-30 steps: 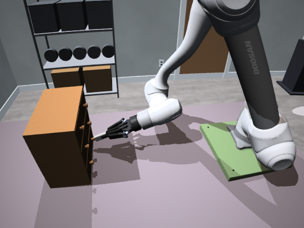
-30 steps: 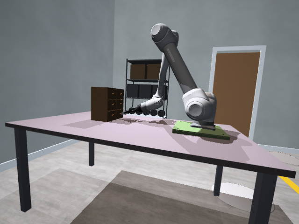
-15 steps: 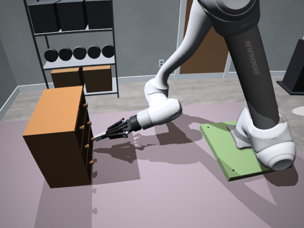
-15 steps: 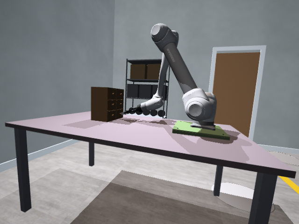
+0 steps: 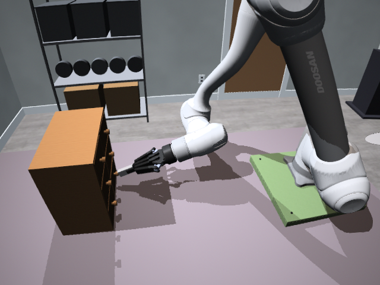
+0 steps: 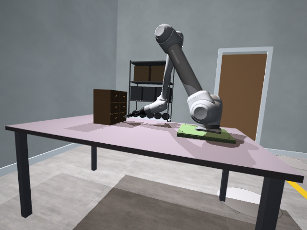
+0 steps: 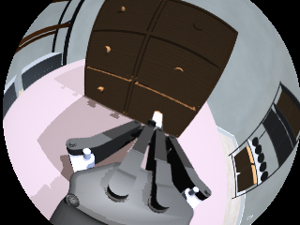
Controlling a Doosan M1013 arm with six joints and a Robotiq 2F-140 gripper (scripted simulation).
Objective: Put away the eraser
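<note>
The small wooden chest stands on the table at the left, its front facing the arm. It has two columns of drawers with small round knobs, and every drawer front looks flush. My gripper is shut with a small white eraser between its fingers. It lies low and nearly level, its tips right in front of the knob of a bottom-row drawer; I cannot tell whether they touch. The wrist view shows the closed fingertips against the dark drawer fronts. It also shows in the exterior view. One eraser is in view.
The arm's green base plate is on the table at the right. A metal shelf rack with boxes and dark round weights stands on the floor behind the chest. A door is in the back wall.
</note>
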